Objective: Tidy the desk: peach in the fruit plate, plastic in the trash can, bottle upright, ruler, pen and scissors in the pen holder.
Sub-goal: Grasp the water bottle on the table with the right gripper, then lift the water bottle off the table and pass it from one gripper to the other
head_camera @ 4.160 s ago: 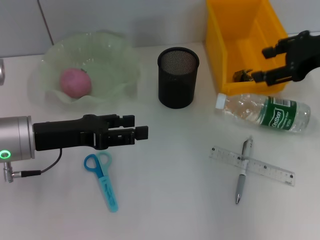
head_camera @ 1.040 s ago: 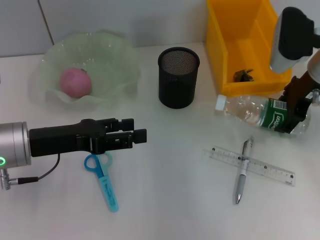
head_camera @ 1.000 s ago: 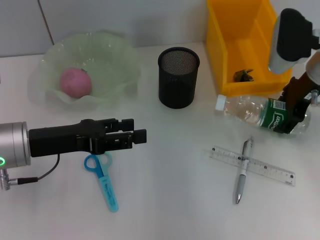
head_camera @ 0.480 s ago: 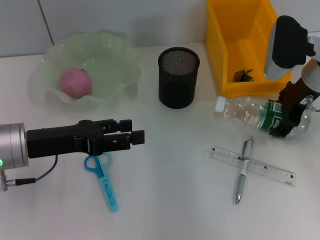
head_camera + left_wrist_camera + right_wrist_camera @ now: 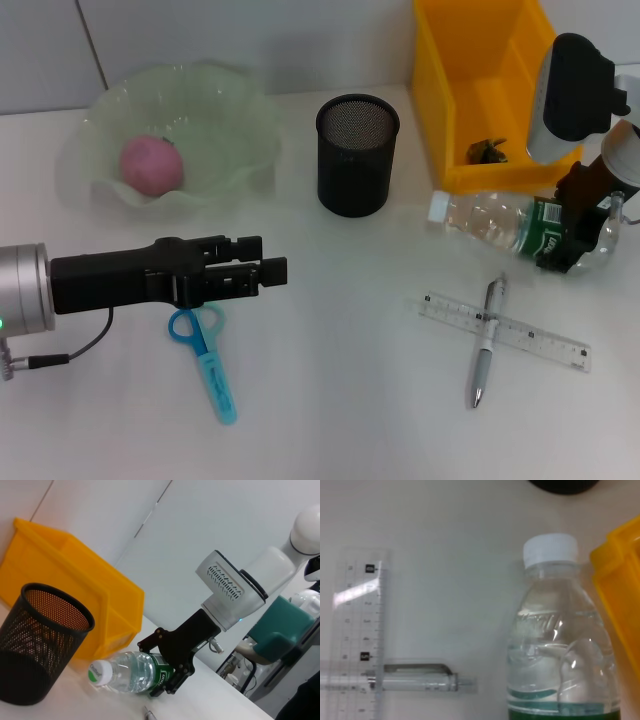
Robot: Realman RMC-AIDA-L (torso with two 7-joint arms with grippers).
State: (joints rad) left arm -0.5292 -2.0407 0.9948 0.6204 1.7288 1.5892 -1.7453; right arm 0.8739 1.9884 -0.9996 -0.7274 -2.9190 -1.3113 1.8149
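Observation:
The clear bottle (image 5: 500,224) with a green label lies on its side before the yellow trash can (image 5: 440,90). My right gripper (image 5: 571,238) is shut on the bottle's label end; the left wrist view shows that gripper (image 5: 170,679) with its fingers straddling the bottle (image 5: 131,672). A crumpled plastic scrap (image 5: 488,150) lies inside the can. The pink peach (image 5: 152,164) rests in the pale green fruit plate (image 5: 230,110). The pen (image 5: 484,343) lies crossed over the clear ruler (image 5: 535,340). The blue scissors (image 5: 208,362) lie just below my left gripper (image 5: 268,258), which hovers open.
The black mesh pen holder (image 5: 356,155) stands upright between plate and trash can. In the right wrist view the bottle (image 5: 559,650) lies close beside the can's wall (image 5: 620,595), with the ruler (image 5: 360,630) and pen (image 5: 415,682) a short way off.
My right gripper came down from over the trash can and closed on the bottle, which then shifted slightly left. The left arm drifted a little left.

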